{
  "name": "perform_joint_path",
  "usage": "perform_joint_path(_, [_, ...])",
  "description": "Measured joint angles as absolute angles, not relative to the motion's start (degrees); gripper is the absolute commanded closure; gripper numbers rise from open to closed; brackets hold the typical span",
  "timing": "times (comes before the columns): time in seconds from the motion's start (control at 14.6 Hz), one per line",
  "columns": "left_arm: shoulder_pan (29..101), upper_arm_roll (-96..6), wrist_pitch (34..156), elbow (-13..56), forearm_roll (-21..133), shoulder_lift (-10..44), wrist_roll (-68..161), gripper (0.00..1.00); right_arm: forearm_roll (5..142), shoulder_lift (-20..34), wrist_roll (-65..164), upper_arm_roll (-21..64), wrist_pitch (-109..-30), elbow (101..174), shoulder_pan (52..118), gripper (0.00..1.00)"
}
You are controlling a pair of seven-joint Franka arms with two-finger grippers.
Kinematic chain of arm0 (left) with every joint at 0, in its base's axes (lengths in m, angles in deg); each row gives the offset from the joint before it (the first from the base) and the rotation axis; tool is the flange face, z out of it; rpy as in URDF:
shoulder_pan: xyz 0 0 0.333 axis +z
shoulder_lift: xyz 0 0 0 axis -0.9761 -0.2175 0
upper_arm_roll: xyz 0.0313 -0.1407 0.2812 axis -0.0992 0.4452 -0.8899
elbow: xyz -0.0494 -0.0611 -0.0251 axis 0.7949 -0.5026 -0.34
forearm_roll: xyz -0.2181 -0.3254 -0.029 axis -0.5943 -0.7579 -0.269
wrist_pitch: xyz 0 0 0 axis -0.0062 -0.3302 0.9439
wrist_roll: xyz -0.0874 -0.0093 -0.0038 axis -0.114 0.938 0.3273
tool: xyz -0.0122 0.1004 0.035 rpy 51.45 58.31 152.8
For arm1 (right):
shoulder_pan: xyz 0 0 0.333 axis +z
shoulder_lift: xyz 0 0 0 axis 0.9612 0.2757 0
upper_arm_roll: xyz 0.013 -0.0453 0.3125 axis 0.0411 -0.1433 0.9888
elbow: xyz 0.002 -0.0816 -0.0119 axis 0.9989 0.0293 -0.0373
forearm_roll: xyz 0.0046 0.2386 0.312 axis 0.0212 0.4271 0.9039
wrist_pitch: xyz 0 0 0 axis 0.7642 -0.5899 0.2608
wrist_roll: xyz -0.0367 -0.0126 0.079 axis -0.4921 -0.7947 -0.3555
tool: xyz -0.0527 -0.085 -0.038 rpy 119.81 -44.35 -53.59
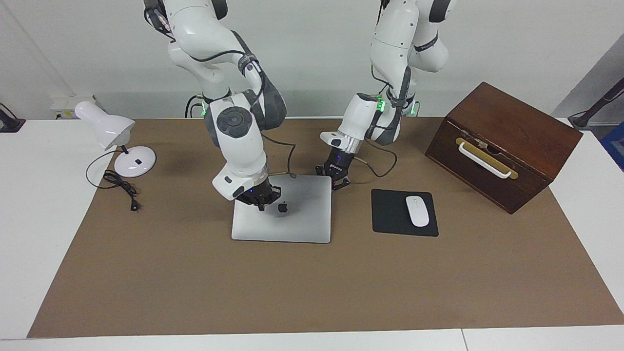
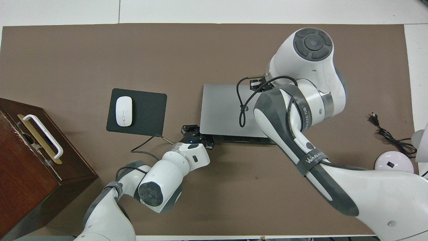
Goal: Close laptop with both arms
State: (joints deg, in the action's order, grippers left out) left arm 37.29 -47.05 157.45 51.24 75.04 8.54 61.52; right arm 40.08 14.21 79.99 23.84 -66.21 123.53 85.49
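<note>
The silver-grey laptop [image 1: 302, 217] lies flat and closed on the brown mat, its dark apple logo [image 1: 282, 207] showing on the lid. My right gripper [image 1: 261, 204] hangs shut a little above the lid, beside the logo toward the right arm's end, holding nothing. My left gripper [image 1: 337, 184] is shut and low at the laptop's corner nearest the robots, toward the left arm's end. In the overhead view the laptop [image 2: 220, 110] is partly covered by the right arm, which hides its own gripper. The left gripper [image 2: 194, 133] sits at the laptop's edge.
A black mouse pad [image 1: 390, 217] with a white mouse [image 1: 417, 210] lies beside the laptop toward the left arm's end. A brown wooden box [image 1: 502, 146] with a white handle stands past it. A white desk lamp [image 1: 117, 141] and its cable [image 1: 119, 187] are at the right arm's end.
</note>
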Motion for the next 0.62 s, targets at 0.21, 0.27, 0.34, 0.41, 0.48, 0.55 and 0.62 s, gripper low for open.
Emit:
perform_joint_path(0.21, [38.27, -47.02, 157.46, 51.28, 75.01, 8.54, 61.43, 1.0, 40.07, 13.62, 75.81, 23.78, -64.71, 121.97, 83.42, 1.0])
perform_joint_path(0.27, [38.7, -46.97, 157.46, 51.3, 75.02, 8.55, 61.44, 1.0, 40.06, 13.59, 73.35, 23.73, -63.24, 120.69, 82.5, 1.0])
perform_joint_path(0.34, [38.89, -46.95, 157.46, 51.31, 75.02, 8.54, 61.44, 1.0, 40.02, 13.54, 70.84, 23.64, -61.22, 119.03, 81.49, 1.0])
perform_joint_path(0.41, [38.95, -46.95, 157.46, 51.31, 75.02, 8.55, 61.38, 1.0, 39.89, 13.45, 68.32, 23.6, -59.1, 117.26, 80.33, 1.0])
perform_joint_path(0.48, [38.96, -46.95, 157.45, 51.31, 75.02, 8.55, 61.17, 1.0, 39.6, 13.28, 65.83, 23.58, -57.22, 115.65, 79.09, 1.0])
perform_joint_path(0.55, [38.96, -46.95, 157.45, 51.32, 75.02, 8.55, 60.91, 1.0, 39.13, 12.94, 63.25, 23.55, -55.72, 114.3, 77.74, 1.0])
perform_joint_path(0.62, [38.96, -46.95, 157.45, 51.32, 75.02, 8.55, 60.72, 1.0, 38.71, 12.45, 60.8, 23.52, -54.89, 113.41, 76.41, 1.0])
